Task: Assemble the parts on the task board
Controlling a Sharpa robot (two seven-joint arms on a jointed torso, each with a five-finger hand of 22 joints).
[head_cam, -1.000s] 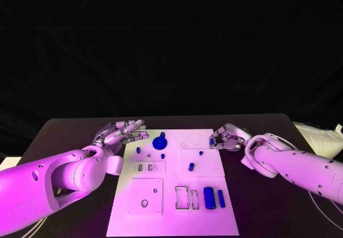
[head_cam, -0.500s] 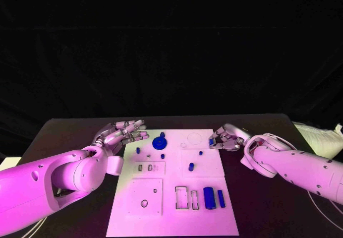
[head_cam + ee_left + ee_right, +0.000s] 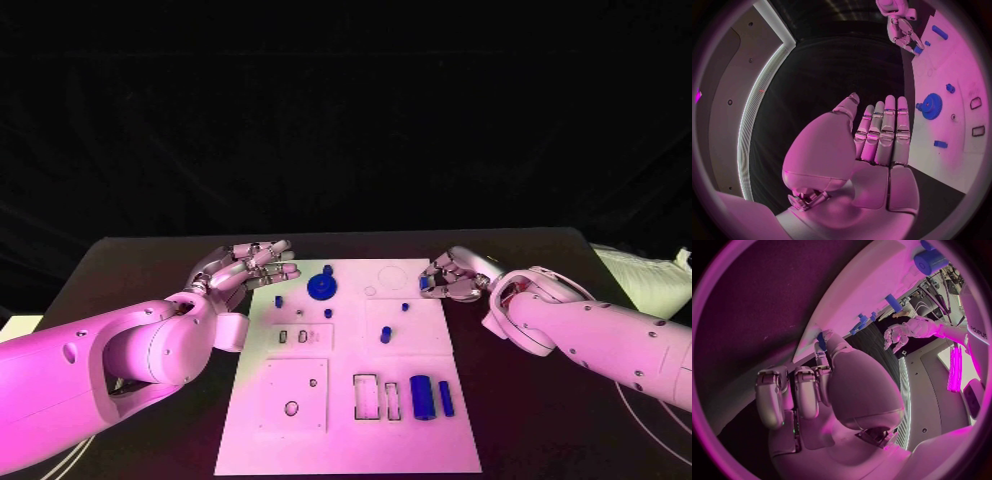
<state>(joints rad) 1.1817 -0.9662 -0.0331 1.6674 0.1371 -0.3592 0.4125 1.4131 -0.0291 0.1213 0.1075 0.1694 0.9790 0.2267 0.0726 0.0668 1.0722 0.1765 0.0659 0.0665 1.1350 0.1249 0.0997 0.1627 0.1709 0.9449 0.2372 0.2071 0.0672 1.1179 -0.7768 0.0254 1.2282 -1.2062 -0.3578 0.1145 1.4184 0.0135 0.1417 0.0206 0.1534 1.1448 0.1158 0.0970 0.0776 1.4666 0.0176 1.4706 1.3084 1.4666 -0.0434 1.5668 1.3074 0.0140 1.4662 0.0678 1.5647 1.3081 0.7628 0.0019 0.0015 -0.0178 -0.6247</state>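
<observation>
— Two hands over one board, is that right?

— Yes. A flat white rectangular task board (image 3: 353, 375) lies in the middle of the black table (image 3: 130, 262), long side running from near to far. Small blue parts sit on it: a round blue toothed gear (image 3: 322, 290) stands near the far left corner, a thick blue cylinder (image 3: 421, 398) lies near the near right side with a thin blue bar (image 3: 446, 399) just beside it on the right, and a short blue peg (image 3: 387, 336) stands about mid-board.

— And the cut-outs?

— Two narrow rectangular slots (image 3: 378, 397) sit just left of the cylinder, and a square panel with a small hole (image 3: 291, 409) is at the near left.

— What is the silver left hand (image 3: 242, 266) doing?

— It hangs just off the far left edge of the board, fingers straight, side by side with slight gaps between the tips, nothing in them. The left wrist view shows the palm (image 3: 873, 165) flat and bare, the gear (image 3: 932, 105) just beyond the fingertips.

— The silver right hand (image 3: 459, 276)?

— It is at the far right edge of the board, fingers curled in. A small blue piece (image 3: 426, 284) shows right at its fingertips by the board's edge; the right wrist view has that piece (image 3: 821, 338) against a fingertip, but I cannot tell whether it is truly pinched.
</observation>
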